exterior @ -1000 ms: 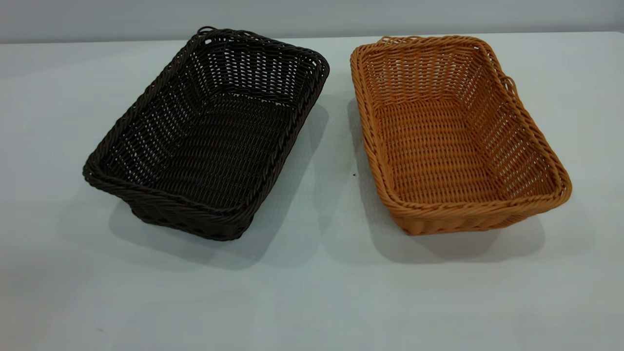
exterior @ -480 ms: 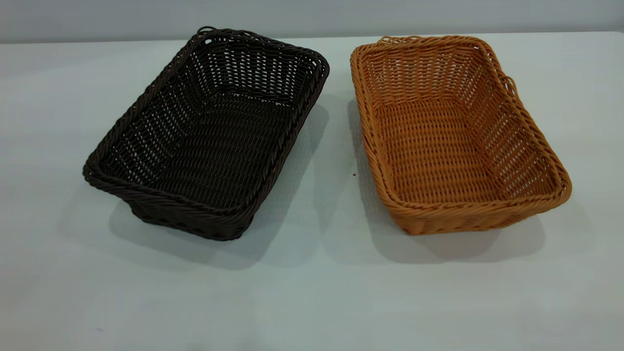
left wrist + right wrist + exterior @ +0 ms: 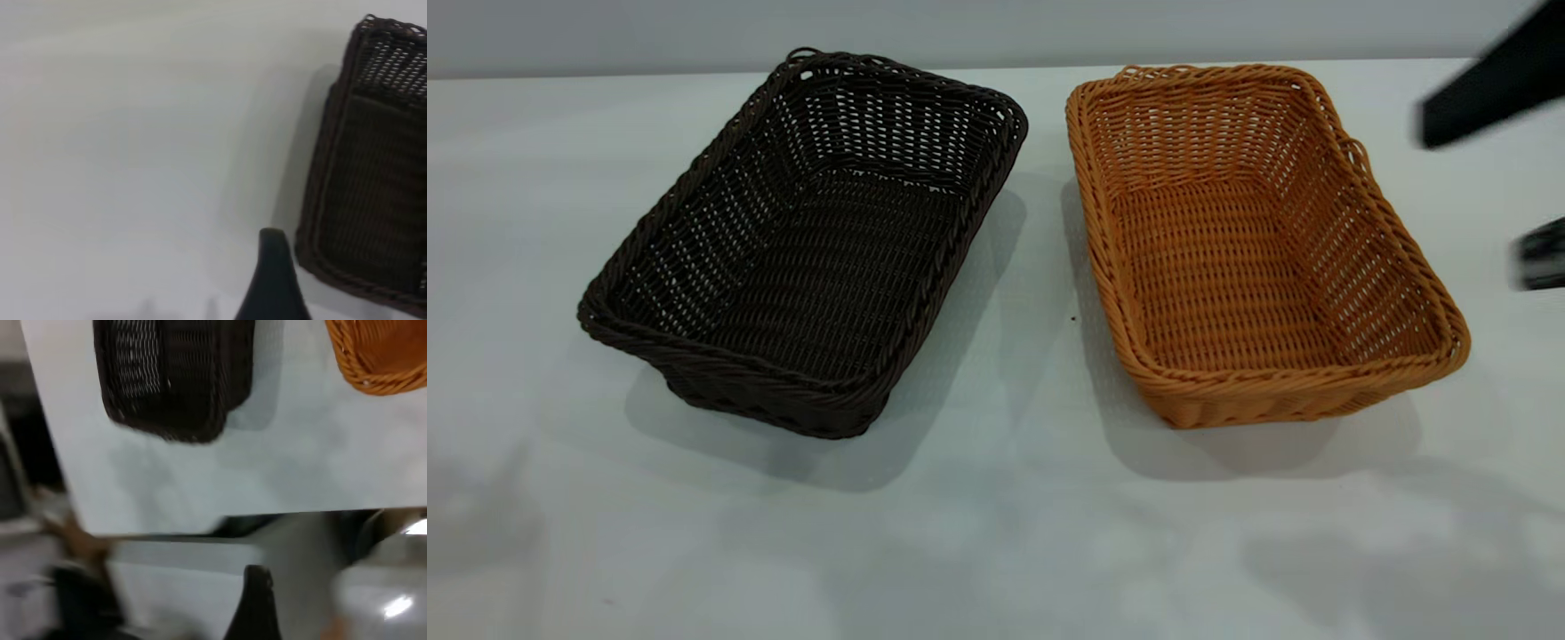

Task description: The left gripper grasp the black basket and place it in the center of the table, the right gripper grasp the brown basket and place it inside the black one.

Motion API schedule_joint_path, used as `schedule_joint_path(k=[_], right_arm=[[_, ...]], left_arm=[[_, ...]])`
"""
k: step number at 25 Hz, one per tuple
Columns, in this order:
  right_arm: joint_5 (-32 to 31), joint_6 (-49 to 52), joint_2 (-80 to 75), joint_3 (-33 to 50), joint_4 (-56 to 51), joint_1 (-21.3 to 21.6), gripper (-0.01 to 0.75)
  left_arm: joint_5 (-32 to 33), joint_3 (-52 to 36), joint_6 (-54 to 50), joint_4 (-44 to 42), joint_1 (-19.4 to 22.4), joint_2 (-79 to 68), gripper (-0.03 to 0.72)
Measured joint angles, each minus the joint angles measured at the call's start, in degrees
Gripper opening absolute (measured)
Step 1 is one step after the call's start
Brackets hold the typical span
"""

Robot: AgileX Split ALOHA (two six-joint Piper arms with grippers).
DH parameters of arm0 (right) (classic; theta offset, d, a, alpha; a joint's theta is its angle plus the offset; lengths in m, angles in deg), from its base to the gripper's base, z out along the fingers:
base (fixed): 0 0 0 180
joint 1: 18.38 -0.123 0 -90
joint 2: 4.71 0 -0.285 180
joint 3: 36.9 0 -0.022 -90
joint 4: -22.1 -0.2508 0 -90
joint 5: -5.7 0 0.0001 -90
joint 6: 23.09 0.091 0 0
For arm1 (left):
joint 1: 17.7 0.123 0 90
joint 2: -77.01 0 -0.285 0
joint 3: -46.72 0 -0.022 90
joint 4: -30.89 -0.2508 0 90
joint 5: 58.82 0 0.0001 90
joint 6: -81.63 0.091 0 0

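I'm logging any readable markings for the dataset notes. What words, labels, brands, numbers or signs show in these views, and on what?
None can be read.
The black basket and the brown basket are plain wicker with no tag or label in view.
The table bears no print.
The right pincer, entering at the exterior view's right edge, is too blurred to show any marking.

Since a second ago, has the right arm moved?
Yes. It has entered the exterior view at the right edge, beyond the unmoved brown basket.
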Motion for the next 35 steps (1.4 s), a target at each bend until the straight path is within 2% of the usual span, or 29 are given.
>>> schedule_joint_path(k=[4,8,11,14,22,28,35], right_arm=[[2.0,-0.1,-14.8,-0.3,-15.1,-1.3,0.553],[2.7,-1.3,-26.5,-0.7,-29.4,-5.1,0.553],[3.2,-2.0,-33.6,-1.0,-36.1,-7.7,0.552],[5.4,-2.4,-38.4,-2.1,-38.2,-8.4,0.545],[10.1,-2.8,-43.8,-6.1,-38.6,-8.6,0.542],[18.0,0.1,-45.2,-8.3,-39.0,-8.6,0.541],[22.6,1.4,-45.5,-8.4,-39.0,-8.6,0.540]], left_arm=[[-1.2,0.0,8.1,11.2,0.0,-3.5,0.510],[-1.8,0.0,15.9,19.1,0.0,-4.5,0.510],[-2.0,0.0,19.8,23.4,0.0,-4.6,0.510],[-2.0,0.0,22.0,26.2,0.0,-4.6,0.510],[-1.8,0.0,22.6,26.9,0.0,-7.0,0.510],[-1.7,0.4,24.1,27.0,0.0,-12.6,0.510],[0.4,8.7,26.0,26.9,0.0,-24.5,0.510]])
